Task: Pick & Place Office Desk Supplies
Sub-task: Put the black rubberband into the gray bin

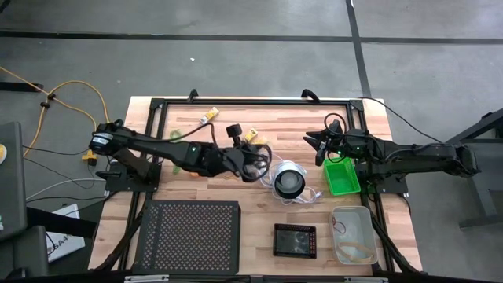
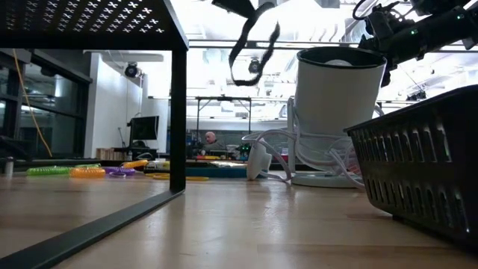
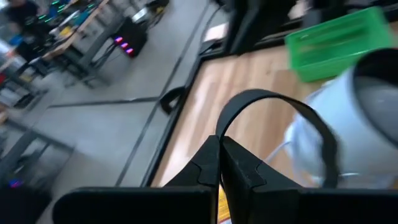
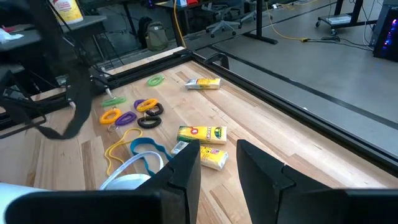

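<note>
The left pincer (image 1: 259,161) hangs above the table (image 1: 259,114), a cord loop (image 3: 280,118) pinched in it (dangling clear of the wood). The round lamp (image 1: 288,181) stands just beside it; the packs (image 4: 202,134) lie behind.

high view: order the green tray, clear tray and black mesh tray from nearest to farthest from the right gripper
1. green tray, right beside the right gripper
2. clear tray, at the near right corner
3. black mesh tray, across on the left side

Wooden table (image 1: 259,216): green tray (image 1: 341,177), clear tray (image 1: 353,234), black mesh tray (image 1: 189,236), yellow packs (image 4: 202,133), coloured loops (image 4: 134,112).
</note>
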Controlling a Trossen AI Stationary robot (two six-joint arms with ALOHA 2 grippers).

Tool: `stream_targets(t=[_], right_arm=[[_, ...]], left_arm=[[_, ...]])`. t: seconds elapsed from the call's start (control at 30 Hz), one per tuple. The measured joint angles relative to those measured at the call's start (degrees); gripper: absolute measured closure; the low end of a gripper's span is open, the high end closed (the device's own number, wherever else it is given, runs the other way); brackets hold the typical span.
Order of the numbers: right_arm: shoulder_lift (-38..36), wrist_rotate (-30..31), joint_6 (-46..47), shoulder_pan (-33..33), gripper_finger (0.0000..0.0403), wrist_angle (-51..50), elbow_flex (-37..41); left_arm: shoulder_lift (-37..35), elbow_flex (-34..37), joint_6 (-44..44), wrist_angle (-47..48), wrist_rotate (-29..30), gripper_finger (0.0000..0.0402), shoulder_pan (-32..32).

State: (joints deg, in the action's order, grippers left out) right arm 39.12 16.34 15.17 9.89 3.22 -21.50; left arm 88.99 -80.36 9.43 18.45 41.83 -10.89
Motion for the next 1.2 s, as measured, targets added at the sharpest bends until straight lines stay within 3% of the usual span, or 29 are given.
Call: stream_targets(t=[0.53,0.97,1.2], right_arm=[[0.0,0.0,0.0,0.0,0.0311,0.0,0.0],[0.0,0.0,0.0,0.0,0.0311,0.0,0.0],[0.0,0.0,0.0,0.0,0.0311,0.0,0.0]], left_arm=[[3.3,-0.1,0.7,-4.0,-2.2,0.0401,-9.4],[12.3,-0.7,8.8,-23.6,-2.8,0.0401,-16.1],[14.4,-1.0,12.2,-32.0,-11.2,0.0401,-13.6]])
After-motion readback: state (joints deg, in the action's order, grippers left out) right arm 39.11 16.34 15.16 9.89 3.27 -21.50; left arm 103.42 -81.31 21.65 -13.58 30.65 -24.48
